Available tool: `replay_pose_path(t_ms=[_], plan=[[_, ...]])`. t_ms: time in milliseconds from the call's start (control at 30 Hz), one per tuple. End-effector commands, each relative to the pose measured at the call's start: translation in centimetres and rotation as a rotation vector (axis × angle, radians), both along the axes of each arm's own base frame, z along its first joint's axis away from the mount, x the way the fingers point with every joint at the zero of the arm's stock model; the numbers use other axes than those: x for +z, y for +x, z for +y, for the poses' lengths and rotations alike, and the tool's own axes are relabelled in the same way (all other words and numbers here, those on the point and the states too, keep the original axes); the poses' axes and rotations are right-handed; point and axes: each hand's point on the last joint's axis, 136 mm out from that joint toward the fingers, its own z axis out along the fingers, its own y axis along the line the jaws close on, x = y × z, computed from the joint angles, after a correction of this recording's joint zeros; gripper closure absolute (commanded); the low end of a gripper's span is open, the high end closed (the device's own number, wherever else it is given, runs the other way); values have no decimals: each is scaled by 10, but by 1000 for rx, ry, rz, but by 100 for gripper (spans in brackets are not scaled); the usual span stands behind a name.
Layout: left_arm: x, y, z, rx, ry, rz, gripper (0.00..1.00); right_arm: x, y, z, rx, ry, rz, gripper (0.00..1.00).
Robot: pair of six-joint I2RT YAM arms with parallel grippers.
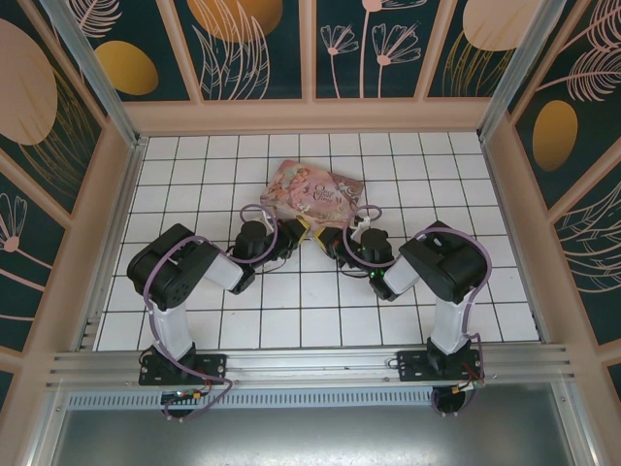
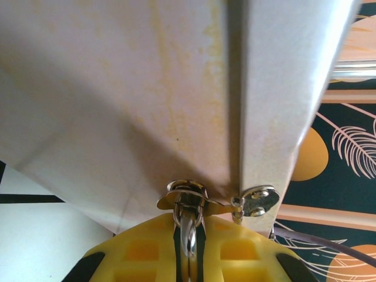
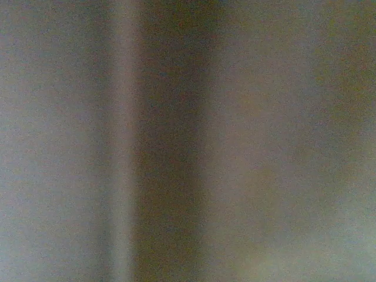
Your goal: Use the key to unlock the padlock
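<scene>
Over the white-tiled counter (image 1: 291, 301), seen from the high camera, both arms reach in toward the near edge of the pink tin box (image 1: 312, 189). The left gripper (image 1: 291, 236) and the right gripper (image 1: 340, 245) meet almost nose to nose there, with a flash of yellow between them. Whatever small things lie under the fingers are lost from this height.

From the left wrist, the yellow fingers (image 2: 147, 252) are pressed together on a thin silvery loop. I take it to be the shackle of the padlock (image 2: 188, 235), hanging from the tin's little metal hasp (image 2: 187, 197). The blue body is hidden between the fingers and cut off by the bottom edge, so the keyhole can't be seen. The pale side of the tin looms above.

From the right wrist comes nothing but a grey-brown blur, as if the lens were hard against something. That gripper is pressed shut, but whether it pinches the key I cannot tell.

My reading is that the left arm is steadying the padlock so the key can go in. The next move would call for the right arm to line the key's tip up with the keyhole, push it home and turn. Meanwhile the left would need to keep the body from swinging on the hasp.
</scene>
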Motion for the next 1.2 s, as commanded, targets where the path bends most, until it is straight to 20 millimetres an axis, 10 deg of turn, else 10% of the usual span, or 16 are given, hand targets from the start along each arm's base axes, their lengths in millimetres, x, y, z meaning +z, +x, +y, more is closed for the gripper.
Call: replay_pose_path(t_ms=[0,433,900,1167], plan=[[20,-32,-35,-210,-58,-68,100,45,9,18,45,116,-104,100],[12,-35,-34,-219,-23,-66,100,39,19,25,92,-277,-221,100],[7,-35,-33,-223,1,-75,100,81,14,20,62,223,-172,100],[-12,-33,-27,-220,135,-100,100,79,15,29,98,73,-149,100]])
